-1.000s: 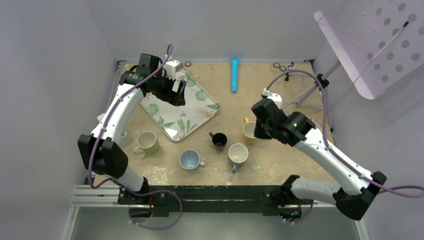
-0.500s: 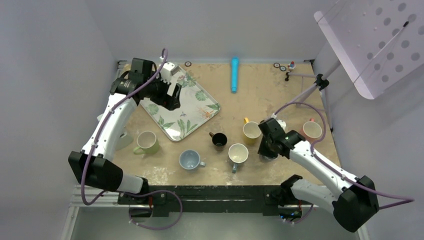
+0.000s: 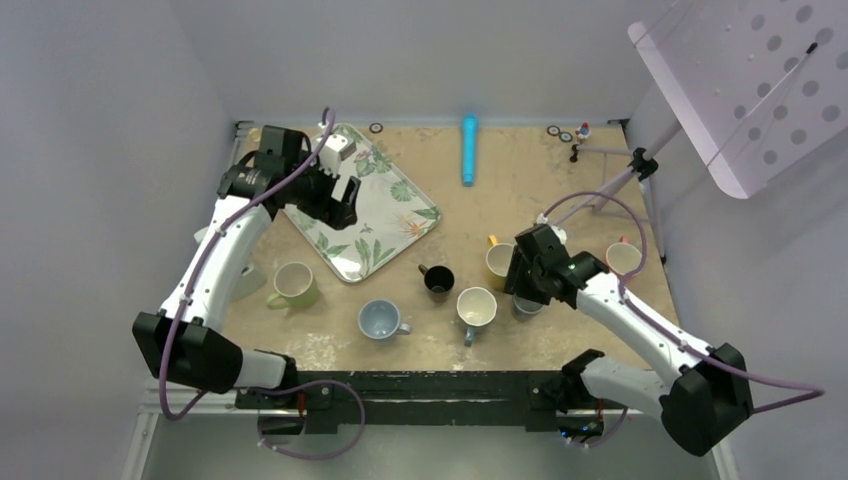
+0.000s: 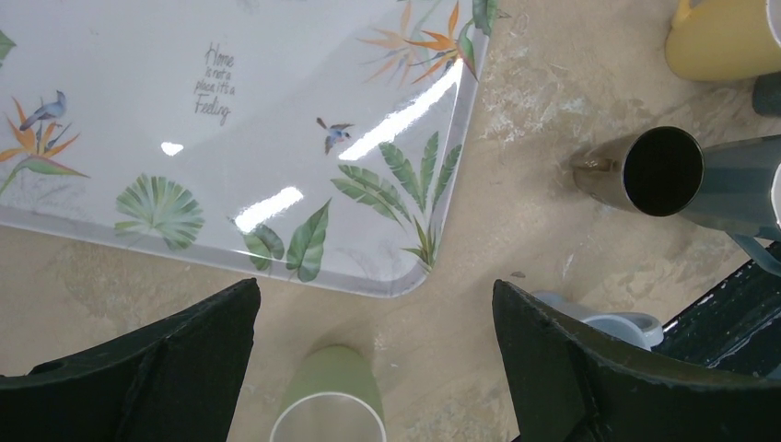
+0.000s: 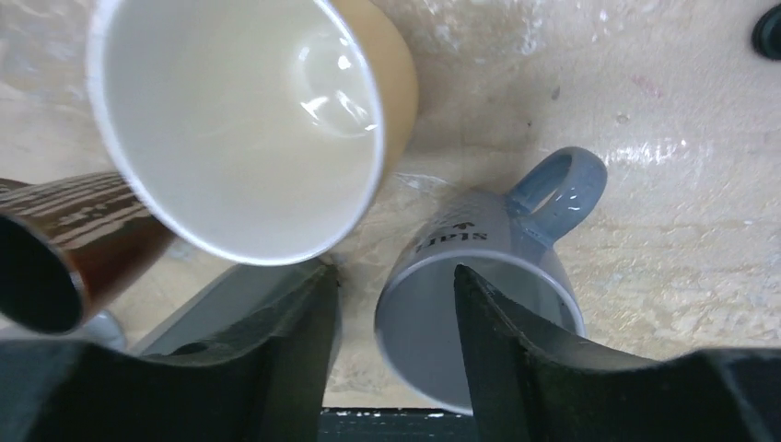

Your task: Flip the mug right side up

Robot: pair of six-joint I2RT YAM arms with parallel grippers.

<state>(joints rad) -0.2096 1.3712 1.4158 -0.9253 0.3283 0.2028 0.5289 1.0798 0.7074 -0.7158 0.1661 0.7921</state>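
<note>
Grey-blue and mouth-up, the mug (image 5: 488,241) stands just beside the yellow mug (image 5: 239,120), its rim loose between the right gripper's (image 5: 394,278) half-parted fingers: release seems in hand, a straight lift clear likely next, while the left gripper (image 4: 376,293) gapes empty well away from the yellow mug.

A tan surface (image 3: 560,190), scuffed and streaked with pale marks, takes up the middle of the view. Plain pale grey walls (image 3: 100,150) close it in on the left, behind and on the right. Over its far right corner hangs a white perforated panel (image 3: 745,90) on a thin metal stand (image 3: 625,180). A black rail (image 3: 440,385) runs along its near edge, with grey floor (image 3: 440,455) below. The light is soft and even.
</note>
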